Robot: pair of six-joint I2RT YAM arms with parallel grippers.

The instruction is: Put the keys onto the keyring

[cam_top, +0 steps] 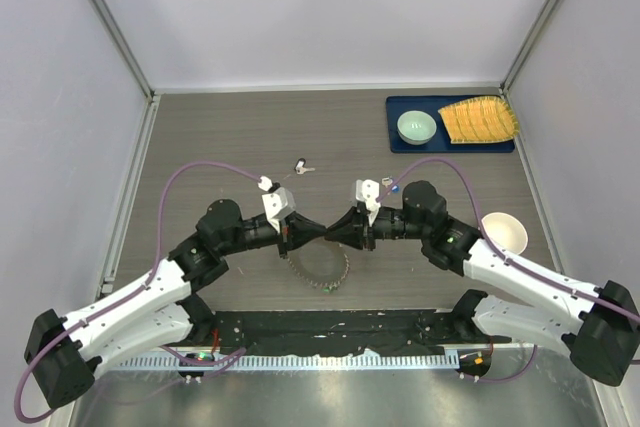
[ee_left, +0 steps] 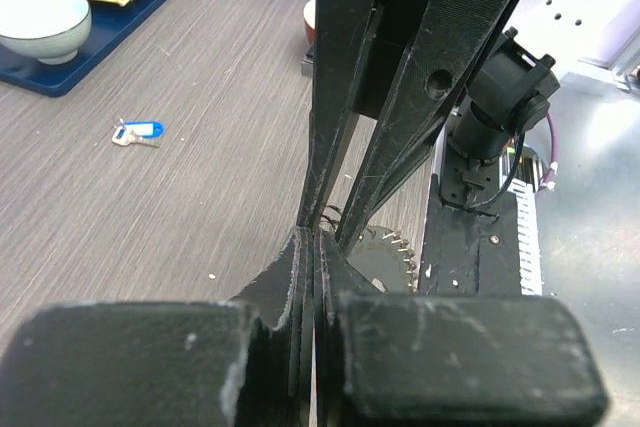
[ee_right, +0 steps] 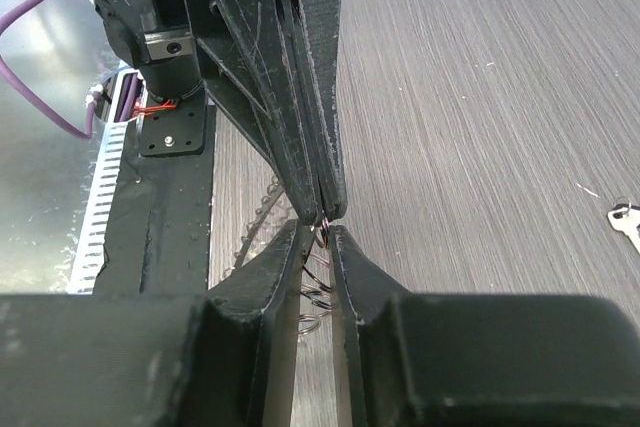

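Blue key point(ee_left: 140, 131), second key point(cam_top: 303, 167) loose on table point(cam_top: 220, 137), neither threaded | keyring point(cam_top: 320, 267) under both grippers | left gripper point(ee_left: 311, 237) pinched tight, right gripper point(ee_right: 320, 232) nearly closed round wire loop point(ee_right: 315, 282); I couldn't tell if either gripped | all threading left

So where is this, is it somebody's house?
Probably not; it looks like a robot lab booth. Plain pale walls box in one grey table, with a left robot arm and a right robot arm bolted at its near edge.

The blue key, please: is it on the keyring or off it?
Off: the blue key lies on the table, well apart from the keyring.
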